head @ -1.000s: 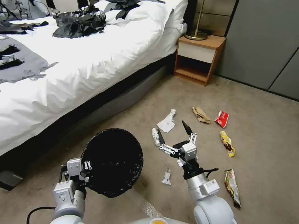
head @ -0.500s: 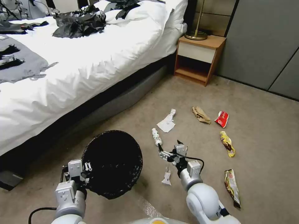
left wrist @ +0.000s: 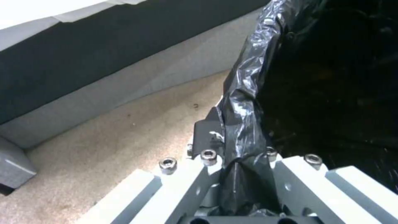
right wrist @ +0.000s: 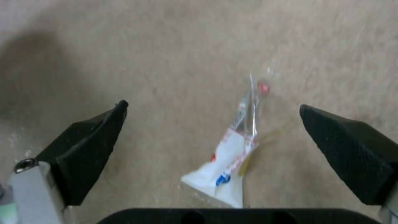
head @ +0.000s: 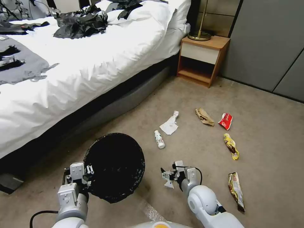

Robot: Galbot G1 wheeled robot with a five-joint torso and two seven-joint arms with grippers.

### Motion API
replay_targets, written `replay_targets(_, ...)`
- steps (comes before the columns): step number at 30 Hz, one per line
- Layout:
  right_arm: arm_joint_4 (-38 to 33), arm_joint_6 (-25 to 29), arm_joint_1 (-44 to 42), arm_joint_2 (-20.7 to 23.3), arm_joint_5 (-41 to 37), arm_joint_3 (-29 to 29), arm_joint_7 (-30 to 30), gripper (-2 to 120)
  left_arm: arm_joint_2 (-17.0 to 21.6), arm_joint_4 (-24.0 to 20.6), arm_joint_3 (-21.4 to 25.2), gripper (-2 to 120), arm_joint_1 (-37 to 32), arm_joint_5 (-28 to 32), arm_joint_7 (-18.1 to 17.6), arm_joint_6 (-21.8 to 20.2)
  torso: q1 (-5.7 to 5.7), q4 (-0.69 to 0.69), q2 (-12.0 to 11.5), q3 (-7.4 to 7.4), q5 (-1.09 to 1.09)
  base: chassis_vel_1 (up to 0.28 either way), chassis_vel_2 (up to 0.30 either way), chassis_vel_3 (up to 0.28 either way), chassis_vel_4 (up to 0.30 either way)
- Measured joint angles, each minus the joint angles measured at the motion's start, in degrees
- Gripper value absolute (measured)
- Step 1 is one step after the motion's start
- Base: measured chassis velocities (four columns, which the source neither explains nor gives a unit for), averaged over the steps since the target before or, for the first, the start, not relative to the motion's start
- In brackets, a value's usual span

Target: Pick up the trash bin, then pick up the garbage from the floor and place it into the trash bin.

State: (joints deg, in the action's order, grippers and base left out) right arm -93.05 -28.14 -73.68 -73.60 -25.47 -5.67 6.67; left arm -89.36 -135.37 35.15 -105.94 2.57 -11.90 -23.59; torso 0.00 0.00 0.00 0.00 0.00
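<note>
The left gripper (head: 83, 177) is clamped on the glossy black liner rim of the one round trash bin (head: 114, 166), held tilted above the beige carpet (head: 269, 133). The right gripper (right wrist: 213, 137), fingers spread wide, hangs over one small white torn sachet (right wrist: 230, 149). Six more litter pieces lie apart on the carpet: white tissue (head: 170, 124), small white bottle (head: 159, 139), brown paper bag (head: 204, 117), and three wrappers.

Left arm: extended forward at lower left, wrist raised. Left tool (head: 83, 175) is closed, its fingers (left wrist: 207, 133) clamping a rim. Right arm: bent low, wrist angled downward. Right tool (right wrist: 213, 124) points at the floor with fingers (right wrist: 89, 140) spread wide.
</note>
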Motion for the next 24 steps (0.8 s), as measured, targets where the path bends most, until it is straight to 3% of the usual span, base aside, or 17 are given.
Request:
replay_targets(7, 4.2, 0.2, 0.9, -0.7, 1.2, -0.4, -1.6, 100, -0.2, -0.4, -0.3, 0, -0.6, -0.3, 0.0, 0.3, 0.0, 0.0, 0.0, 0.0, 0.0, 0.0, 0.0, 0.0, 0.0)
replay_targets(24, 13.2, 7.7, 4.9, -2.5, 5.1, -0.6, -5.5, 100, -0.6, -1.2, -0.6, 0, -2.2, -0.9, -0.1, 1.4, 0.0, 0.0, 0.0, 0.0, 0.0, 0.0, 0.0, 0.0, 0.0)
